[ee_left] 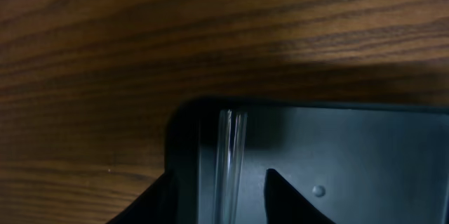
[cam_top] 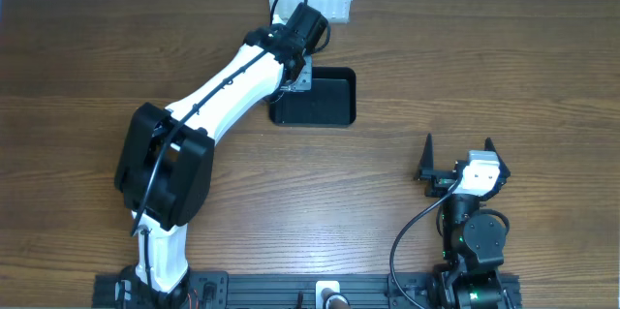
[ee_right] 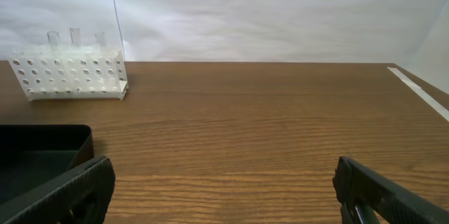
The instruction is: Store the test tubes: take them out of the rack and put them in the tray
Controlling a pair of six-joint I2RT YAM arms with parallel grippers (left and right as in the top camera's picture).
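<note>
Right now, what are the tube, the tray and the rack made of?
Test tube: clear and shiny, glass or clear plastic; you see through it. Tray: smooth matte black, probably plastic. Rack: white, full of round holes, likely plastic.

A brown wooden table (cam_top: pixel 504 47) (grain running across) meets a white backdrop (ee_right: pixel 280 13) at its far edge.
</note>
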